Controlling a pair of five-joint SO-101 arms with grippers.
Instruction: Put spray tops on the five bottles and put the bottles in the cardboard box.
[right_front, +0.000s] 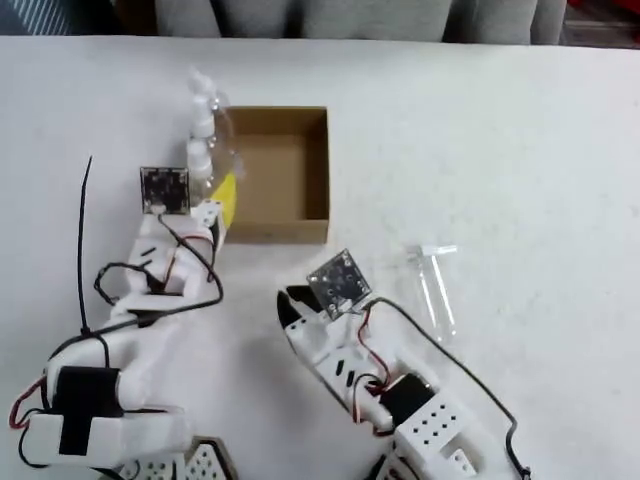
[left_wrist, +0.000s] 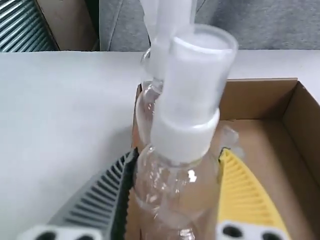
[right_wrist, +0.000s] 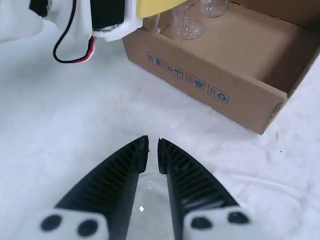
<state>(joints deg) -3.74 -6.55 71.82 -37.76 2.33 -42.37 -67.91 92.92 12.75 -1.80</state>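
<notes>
Two bottles can be told apart with certainty; clear glass overlapping at the left wall of the cardboard box (right_front: 305, 228) makes any further count unreliable.

Item 1: held bottle (left_wrist: 167, 187), white spray top (left_wrist: 192, 85) fitted, upright over the box's left wall. It is clenched between the grey and yellow fingers of the left gripper (left_wrist: 176, 157). Its base is cut off at the frame edge. A second glassy outline behind it is too blurred to identify.

Item 2: loose bottle (right_front: 438, 290), lying on the table (right_front: 520, 130) well to the right of the box and nearer the arms than the box's front wall. Whether its white end is a seated top cannot be told.

Right gripper (right_wrist: 152, 145): black fingers drawn nearly together, a thin slit at the tips, low over the table in front of the box's front wall. A pale glint between the finger bases is unreadable.

Box interior: brown floor visible across to the right wall.

Room: open table surface stretches right of and beyond the box. The left arm's body and a black cable (right_front: 85, 230) crowd the ground left of and in front of the box.
</notes>
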